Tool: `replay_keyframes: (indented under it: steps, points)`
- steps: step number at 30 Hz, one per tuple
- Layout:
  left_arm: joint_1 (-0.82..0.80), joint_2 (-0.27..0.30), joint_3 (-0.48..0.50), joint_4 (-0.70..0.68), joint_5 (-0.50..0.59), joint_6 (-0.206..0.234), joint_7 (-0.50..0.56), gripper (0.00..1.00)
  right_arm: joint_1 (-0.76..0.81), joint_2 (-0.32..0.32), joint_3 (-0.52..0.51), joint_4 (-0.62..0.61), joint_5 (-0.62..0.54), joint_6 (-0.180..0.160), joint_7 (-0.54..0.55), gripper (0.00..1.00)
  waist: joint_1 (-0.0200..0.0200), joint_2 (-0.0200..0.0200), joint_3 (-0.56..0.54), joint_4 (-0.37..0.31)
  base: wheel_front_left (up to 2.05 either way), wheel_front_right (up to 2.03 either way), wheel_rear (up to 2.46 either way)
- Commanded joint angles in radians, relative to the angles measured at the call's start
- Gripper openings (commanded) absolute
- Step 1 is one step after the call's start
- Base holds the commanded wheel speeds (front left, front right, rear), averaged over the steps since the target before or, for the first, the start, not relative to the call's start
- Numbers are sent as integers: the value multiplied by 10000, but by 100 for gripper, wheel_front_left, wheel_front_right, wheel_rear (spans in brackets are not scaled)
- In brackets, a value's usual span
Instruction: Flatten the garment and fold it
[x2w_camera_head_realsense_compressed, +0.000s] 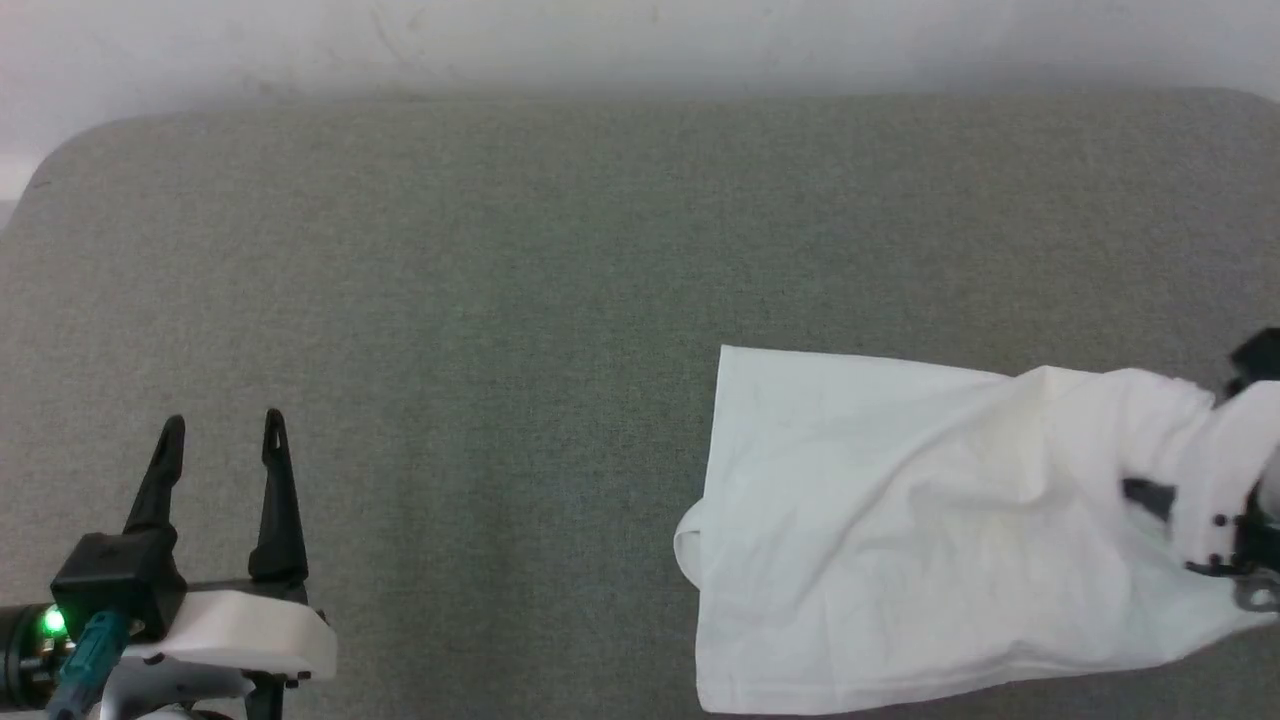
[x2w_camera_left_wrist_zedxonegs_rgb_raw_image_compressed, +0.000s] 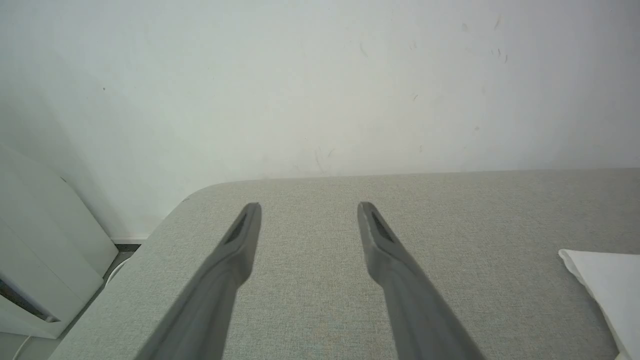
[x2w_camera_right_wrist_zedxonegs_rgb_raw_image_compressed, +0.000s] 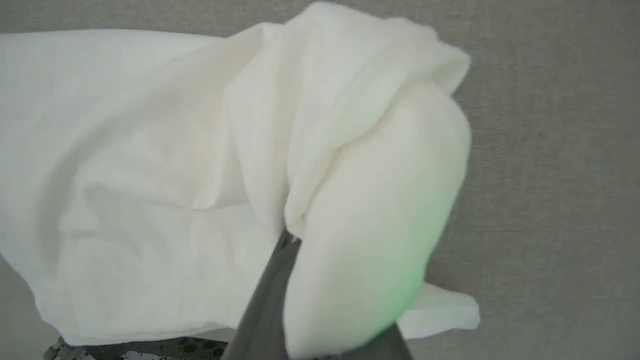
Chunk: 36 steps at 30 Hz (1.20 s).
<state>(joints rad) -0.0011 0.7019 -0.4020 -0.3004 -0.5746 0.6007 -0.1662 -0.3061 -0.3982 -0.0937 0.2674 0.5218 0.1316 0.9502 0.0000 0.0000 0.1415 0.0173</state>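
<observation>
The garment (x2w_camera_head_realsense_compressed: 880, 520) is a thin white cloth spread on the right half of the grey table (x2w_camera_head_realsense_compressed: 500, 250), its left edge straight and its right part bunched and lifted. My right gripper (x2w_camera_head_realsense_compressed: 1145, 495) comes in from the right edge, shut on that bunched end. In the right wrist view the garment (x2w_camera_right_wrist_zedxonegs_rgb_raw_image_compressed: 150, 175) folds over my right gripper (x2w_camera_right_wrist_zedxonegs_rgb_raw_image_compressed: 295, 235), hiding one finger almost wholly. My left gripper (x2w_camera_head_realsense_compressed: 223, 425) stands open at the lower left, far from the cloth, with nothing between its fingers. The left wrist view has my left gripper (x2w_camera_left_wrist_zedxonegs_rgb_raw_image_compressed: 309, 207) over bare table and a corner of the garment (x2w_camera_left_wrist_zedxonegs_rgb_raw_image_compressed: 605, 280) at the right.
A pale wall (x2w_camera_head_realsense_compressed: 600, 40) runs behind the table's far edge. The table's rounded far-left corner (x2w_camera_left_wrist_zedxonegs_rgb_raw_image_compressed: 200, 192) lies ahead of my left gripper, with a white unit (x2w_camera_left_wrist_zedxonegs_rgb_raw_image_compressed: 30, 250) on the floor beyond it. Bare grey surface stretches across the left and middle.
</observation>
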Motion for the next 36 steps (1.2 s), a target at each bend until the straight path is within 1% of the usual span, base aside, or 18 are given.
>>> replay_keyframes:
  steps: [1,6,10,12,15,17,22,26,27,28,29,30,31,32,36]
  points:
    - [59,39,-12,-2,2,27,35,100,51,317,25,-250,108,-9,397,0,0,0,-9,4,0,0,0]
    - [-53,-22,-129,125,-26,-93,60,100,235,1738,173,-1386,706,-9,2265,0,0,0,-171,127,0,0,0]
    - [-111,-100,-214,246,-49,-161,46,100,327,2875,216,-2036,841,-9,2851,0,0,0,-303,226,0,0,0]
    - [-156,-139,-262,290,-48,-193,42,100,344,3232,220,-2132,837,-9,2835,0,0,0,-350,284,0,0,0]
    - [-232,-186,-306,338,-46,-232,22,100,340,3452,222,-2020,794,-9,2348,0,0,0,-385,357,0,0,0]
    - [-291,-211,-336,372,-43,-263,17,100,300,3470,509,-1708,1075,-9,1720,0,0,0,-382,409,0,0,0]
    - [-454,-275,-435,413,-22,-341,28,100,-38,3476,1633,-517,1897,-9,250,0,0,0,-273,517,0,0,0]
    - [-591,-338,-502,448,2,-397,6,100,-512,3477,2436,422,2098,-9,-801,0,0,0,-87,595,0,0,0]
    - [-620,-359,-514,459,4,-407,-5,100,-647,3477,2632,643,2179,-9,-1038,7,0,0,-24,611,0,0,0]
    - [-650,-383,-524,473,7,-415,-23,100,-787,3478,2802,857,2278,-9,-1313,18,0,0,27,627,0,0,0]
    - [-680,-411,-540,495,11,-426,-40,100,-906,3478,2972,1100,2430,-9,-1532,31,0,0,68,650,0,0,0]
    - [-706,-437,-558,520,12,-439,-54,100,-1029,3478,3166,1348,2469,-9,-1707,37,0,0,113,669,0,0,0]
    - [-733,-462,-572,540,11,-453,-69,100,-1175,3478,3399,1524,2395,-9,-1887,60,0,0,169,688,0,0,0]
    - [-762,-485,-586,562,14,-467,-85,100,-1298,3478,3560,1659,2358,-9,-2120,100,0,0,213,708,0,0,0]
    - [-845,-564,-604,671,7,-502,-159,100,-1662,3478,4128,2021,2391,-9,-2817,100,0,0,331,745,0,0,0]
